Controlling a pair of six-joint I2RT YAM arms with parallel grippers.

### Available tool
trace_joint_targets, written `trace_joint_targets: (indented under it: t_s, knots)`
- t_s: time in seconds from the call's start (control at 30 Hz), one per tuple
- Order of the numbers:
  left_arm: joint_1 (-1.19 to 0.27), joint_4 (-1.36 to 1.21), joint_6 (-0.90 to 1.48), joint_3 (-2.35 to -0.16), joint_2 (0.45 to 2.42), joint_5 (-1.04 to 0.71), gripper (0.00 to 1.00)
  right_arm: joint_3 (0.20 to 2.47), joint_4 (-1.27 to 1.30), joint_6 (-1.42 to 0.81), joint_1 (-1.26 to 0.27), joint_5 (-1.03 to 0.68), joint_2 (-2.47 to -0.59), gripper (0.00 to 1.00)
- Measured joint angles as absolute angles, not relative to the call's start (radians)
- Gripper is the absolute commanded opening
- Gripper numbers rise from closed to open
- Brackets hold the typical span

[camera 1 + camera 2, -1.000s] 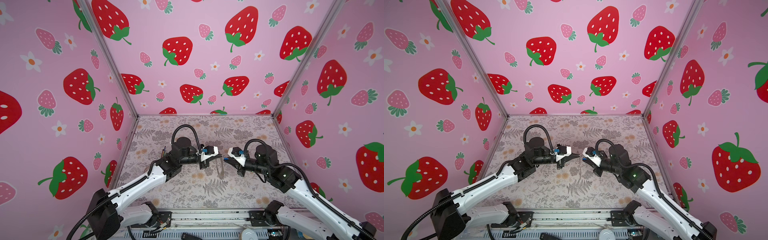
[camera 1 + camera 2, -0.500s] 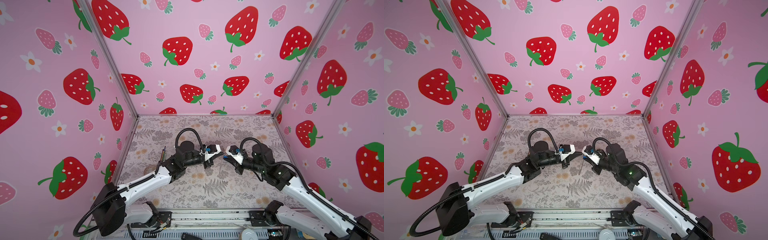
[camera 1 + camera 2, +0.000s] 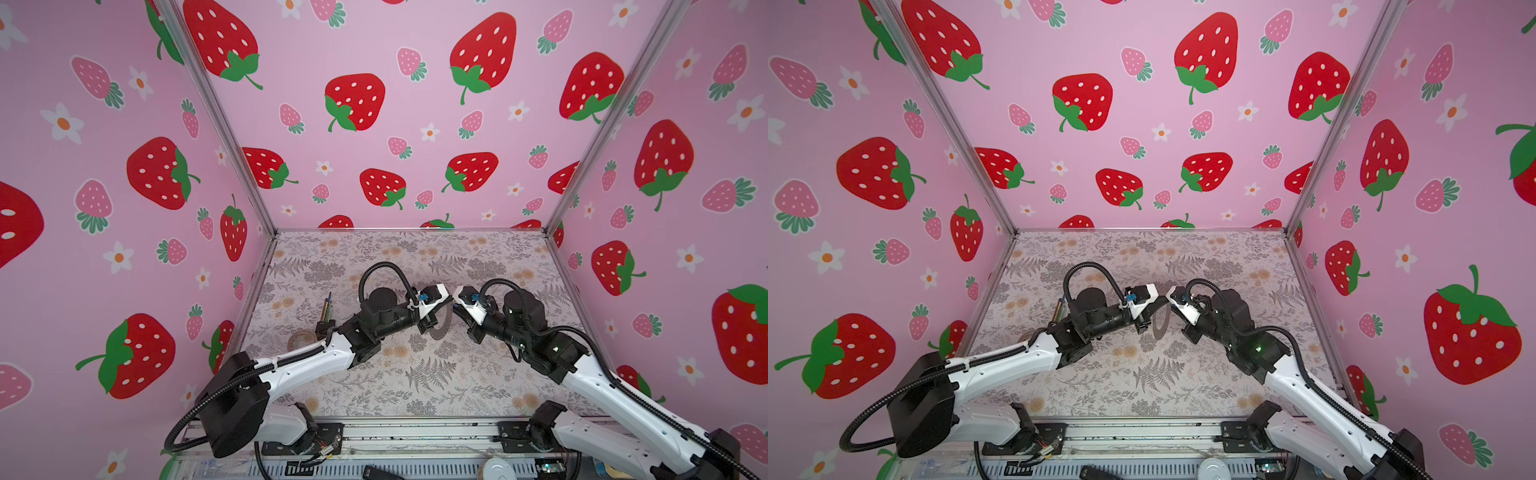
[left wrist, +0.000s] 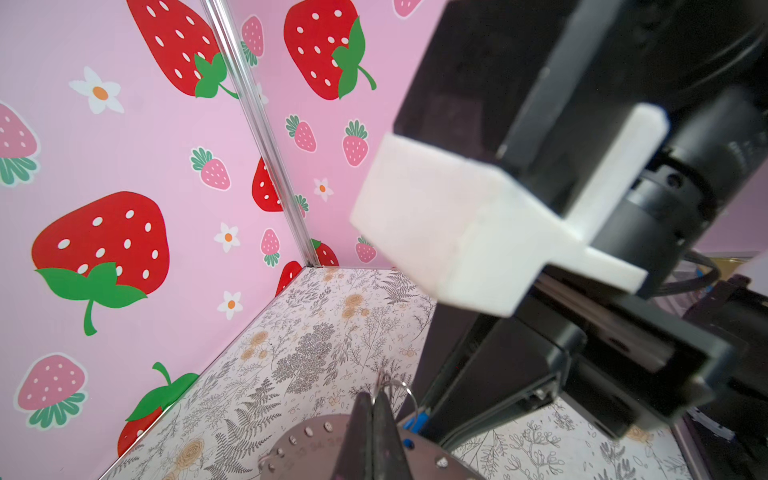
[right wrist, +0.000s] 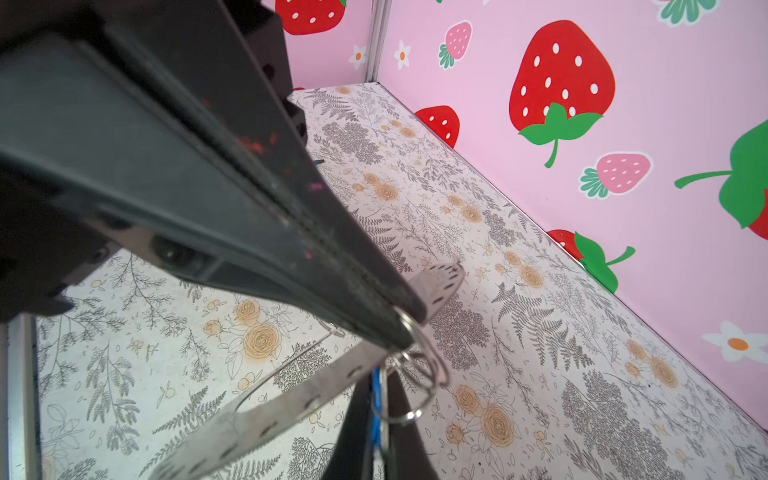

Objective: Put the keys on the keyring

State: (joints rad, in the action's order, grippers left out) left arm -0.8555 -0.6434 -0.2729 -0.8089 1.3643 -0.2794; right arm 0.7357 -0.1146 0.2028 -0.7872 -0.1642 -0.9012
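- Over the last second the two arms have drawn together. There was a clear gap between the gripper heads, and now the left gripper (image 4: 372,432) and the right gripper (image 5: 399,328) stand almost tip to tip.
- The left gripper's fingers are pressed together on the thin silver wire ring of the flat dark grey keyring disc (image 3: 441,330), which has pale holes round its edge. The disc is held up on edge above the floral table (image 3: 415,374).
- The right gripper's fingers are squeezed closed on the small blue oval plastic key tag (image 5: 376,399). The tag is just beside the disc's rim.
- The approach looks finished, and threading the tag onto the wire ring is probably the step in hand. It will call for fine alignment.
- I cannot tell whether the wire has entered the tag's hole or only lies against the tag, because they overlap in the right wrist view.
- The key tag shows edge-on as a blue sliver, and the right gripper's finger covers most of it.
- In both top views the gripper heads hide most of the key tag, and only the disc's lower part shows beneath them.
- In the left wrist view the right gripper's body blocks much of the frame, and the disc is cut off at the edge.
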Motion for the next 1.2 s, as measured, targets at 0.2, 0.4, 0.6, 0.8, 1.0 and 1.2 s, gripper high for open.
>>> trace_joint_targets:
  t_s: [0.2,0.4,0.6,0.8,1.0,1.2]
  knots:
    - [-0.861,-0.655,-0.272,-0.802,1.367,-0.237,0.00,0.736,-0.090,0.202,-0.822,-0.080,-0.921,0.00]
    - [-0.864,-0.673,-0.272,-0.793,1.367,-0.229,0.00,0.736,-0.095,0.203,-0.841,-0.033,-0.915,0.06]
    - [-0.861,-0.681,-0.278,-0.793,1.346,-0.289,0.00,0.733,-0.136,0.221,-0.852,-0.003,-0.821,0.25]
    - [-0.822,-0.680,-0.266,-0.793,1.328,-0.406,0.00,0.733,-0.173,0.268,-0.854,-0.038,-0.702,0.33]
    - [-0.789,-0.677,-0.245,-0.793,1.328,-0.529,0.00,0.734,-0.205,0.290,-0.855,-0.071,-0.644,0.34]
    - [-0.788,-0.654,-0.245,-0.793,1.316,-0.609,0.00,0.770,-0.208,0.294,-0.855,-0.096,-0.672,0.29]
